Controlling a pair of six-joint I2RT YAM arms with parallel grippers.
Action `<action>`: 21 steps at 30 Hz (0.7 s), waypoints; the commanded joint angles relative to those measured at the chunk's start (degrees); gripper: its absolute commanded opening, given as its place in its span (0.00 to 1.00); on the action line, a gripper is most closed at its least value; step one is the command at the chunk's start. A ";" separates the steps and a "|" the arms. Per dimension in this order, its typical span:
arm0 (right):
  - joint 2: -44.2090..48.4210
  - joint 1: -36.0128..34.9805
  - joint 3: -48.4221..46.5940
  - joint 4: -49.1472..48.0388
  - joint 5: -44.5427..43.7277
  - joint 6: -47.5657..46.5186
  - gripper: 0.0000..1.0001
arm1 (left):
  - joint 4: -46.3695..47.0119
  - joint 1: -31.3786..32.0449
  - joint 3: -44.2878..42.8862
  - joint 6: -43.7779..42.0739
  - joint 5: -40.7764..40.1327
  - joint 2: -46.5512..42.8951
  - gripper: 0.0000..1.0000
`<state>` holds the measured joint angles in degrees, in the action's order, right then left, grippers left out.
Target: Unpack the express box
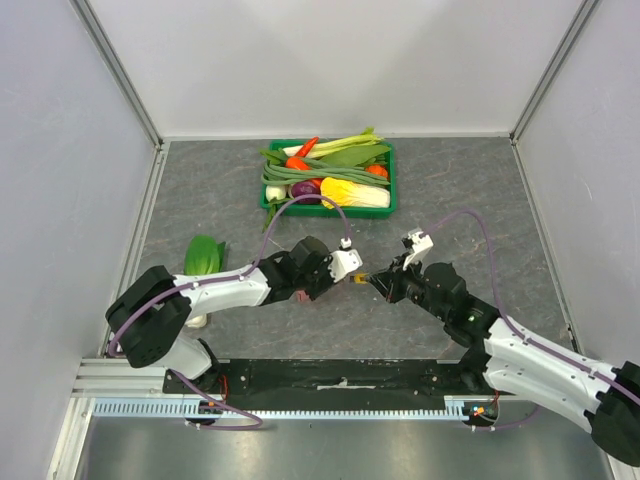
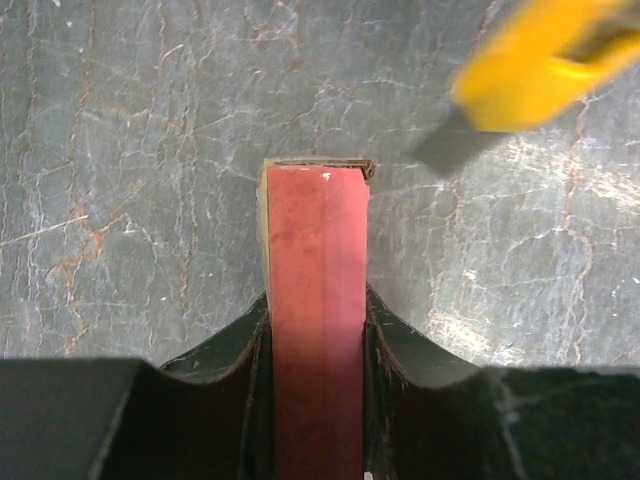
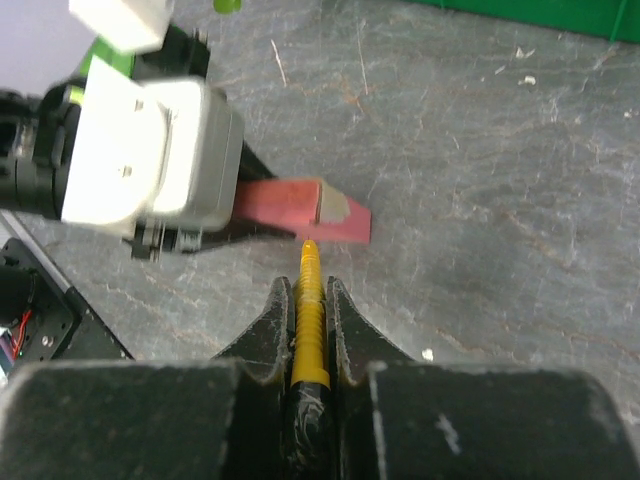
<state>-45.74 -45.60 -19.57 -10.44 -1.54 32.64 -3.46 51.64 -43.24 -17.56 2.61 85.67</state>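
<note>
On the near side of the green crate (image 1: 393, 185), the left gripper (image 2: 318, 310) is clamped across the 2 broad faces of the express box (image 2: 315, 230), which it holds edge-up. The right gripper (image 3: 311, 292) is clenched on a yellow cutter (image 3: 310, 345), its tip just beside the box's free end. Judgement: thin cardboard, light, fairly stiff yet crushable; grip the faces well back from the seam. The box's rear end is back past the fingers. It shows beside the left wrist from above. Contact with the table (image 2: 120, 150) cannot be determined.
</note>
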 commanded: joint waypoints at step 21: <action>-20.35 15.18 -14.19 5.10 -5.11 7.35 0.04 | 3.20 -1.71 -11.16 5.17 0.30 -6.38 0.86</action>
<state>-62.74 -34.17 -33.06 2.11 -15.70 38.09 -4.34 49.91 -53.84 -14.35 6.02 84.93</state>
